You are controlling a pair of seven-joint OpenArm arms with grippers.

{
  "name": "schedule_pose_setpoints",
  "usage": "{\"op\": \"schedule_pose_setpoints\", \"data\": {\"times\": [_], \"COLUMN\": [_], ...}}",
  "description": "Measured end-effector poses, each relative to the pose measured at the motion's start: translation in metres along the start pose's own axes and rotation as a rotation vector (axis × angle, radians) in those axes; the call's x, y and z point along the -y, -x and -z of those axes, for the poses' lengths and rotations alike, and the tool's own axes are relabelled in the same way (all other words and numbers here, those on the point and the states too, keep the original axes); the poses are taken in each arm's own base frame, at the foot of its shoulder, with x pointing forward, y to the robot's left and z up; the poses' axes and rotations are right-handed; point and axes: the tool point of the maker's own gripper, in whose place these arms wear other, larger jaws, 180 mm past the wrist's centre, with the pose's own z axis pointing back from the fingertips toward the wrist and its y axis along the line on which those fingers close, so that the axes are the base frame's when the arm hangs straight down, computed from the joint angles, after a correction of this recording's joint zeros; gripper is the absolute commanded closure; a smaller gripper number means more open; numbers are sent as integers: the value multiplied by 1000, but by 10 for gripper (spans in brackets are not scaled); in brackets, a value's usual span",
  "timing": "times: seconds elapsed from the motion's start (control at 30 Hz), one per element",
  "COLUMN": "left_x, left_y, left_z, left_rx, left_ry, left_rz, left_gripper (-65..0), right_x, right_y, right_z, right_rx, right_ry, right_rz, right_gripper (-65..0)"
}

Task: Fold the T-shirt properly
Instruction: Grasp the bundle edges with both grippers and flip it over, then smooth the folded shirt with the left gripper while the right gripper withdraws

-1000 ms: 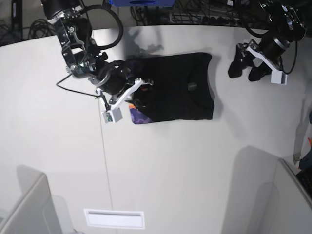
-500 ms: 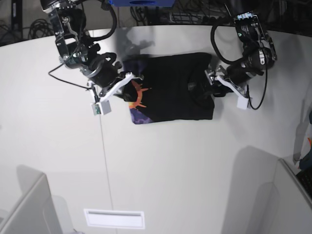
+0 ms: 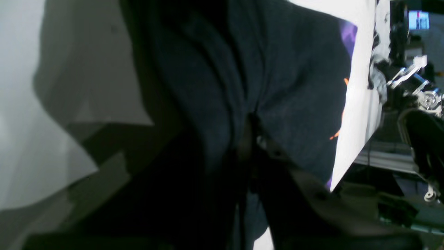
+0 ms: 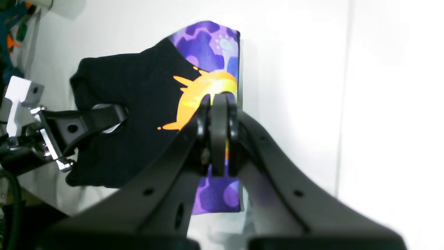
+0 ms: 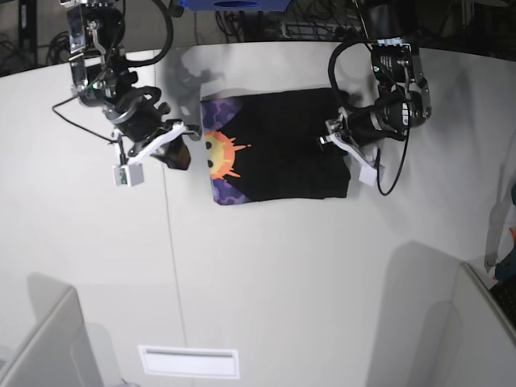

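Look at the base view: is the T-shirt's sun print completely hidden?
No, the orange sun face on purple shows at the end of the T-shirt nearest the right gripper.

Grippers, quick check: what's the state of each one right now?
Left gripper: at the T-shirt's edge, nearly shut, but whether it is still closing cannot be told.
Right gripper: shut; whether it pinches the cloth cannot be told.

The T-shirt (image 5: 282,153) is soft, matt black cloth with a vivid printed patch. The right gripper (image 4: 218,104) shows smooth, semi-glossy black plastic fingers. The table (image 5: 266,274) looks smooth and matt white.
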Motion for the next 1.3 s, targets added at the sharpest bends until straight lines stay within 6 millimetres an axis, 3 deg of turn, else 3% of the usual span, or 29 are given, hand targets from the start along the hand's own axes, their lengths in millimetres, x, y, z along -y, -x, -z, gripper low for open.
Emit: {"op": "schedule_pose_setpoints", "data": {"times": [0.2, 0.33, 0.5, 0.7, 0.8, 1.0, 1.3], "left_x": [11, 8, 3, 13, 29, 62, 81], "left_y": [-6, -12, -36, -42, -34, -9, 3], "left_z": [19, 14, 7, 19, 35, 65, 88], "left_rx": [-185, -303, -441, -525, -487, -497, -481], "left_ry": [-39, -90, -207, -324, -343, -283, -274], "left_rz": [193, 397, 684, 1055, 1272, 1518, 1588], "left_gripper": [0, 0, 0, 0, 0, 0, 0], "right_x": [20, 50, 75, 98, 101, 112, 111], "right_y": [7, 9, 21, 37, 40, 55, 67], "right_z": [-14, -31, -51, -72, -75, -89, -93], "right_rx": [1, 38, 36, 9, 20, 17, -5], "right_ry": [22, 108, 173, 250, 264, 317, 322], "right_rz": [-9, 56, 78, 107, 131, 185, 199], "right_gripper": [0, 0, 0, 0, 0, 0, 0]}}
